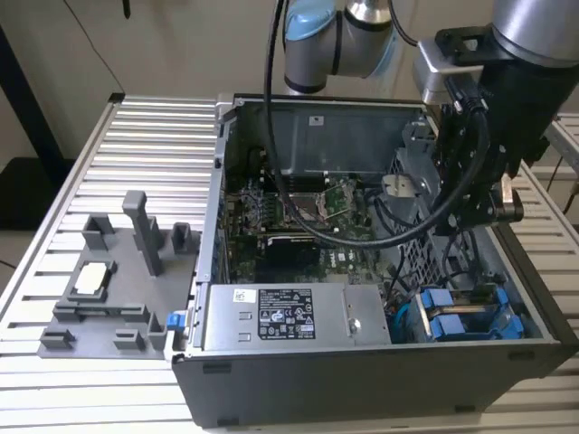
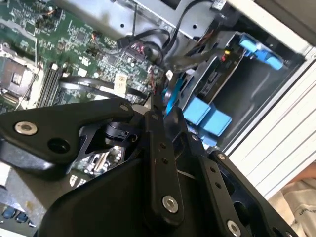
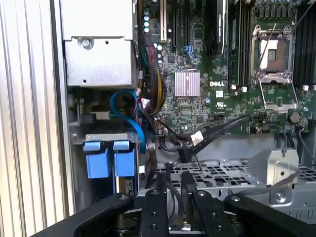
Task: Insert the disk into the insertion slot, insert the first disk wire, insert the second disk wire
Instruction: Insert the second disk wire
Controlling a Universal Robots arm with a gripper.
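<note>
1. Disk (image 3: 97,163), in its blue frame, sits in the insertion slot (image 3: 227,174) of the grey drive cage, with its blue tabs poking out.
2. The cage is inside the open computer case (image 1: 362,375), along with a green board (image 3: 222,106) and a grey power box (image 1: 289,316).
3. The gripper (image 3: 174,178) hangs beside the cage, near a black wire plug (image 3: 183,154). Its jaws are partly open.
4. The case stands on the worktop (image 1: 145,136), beside a grey tray (image 1: 99,307).
</note>
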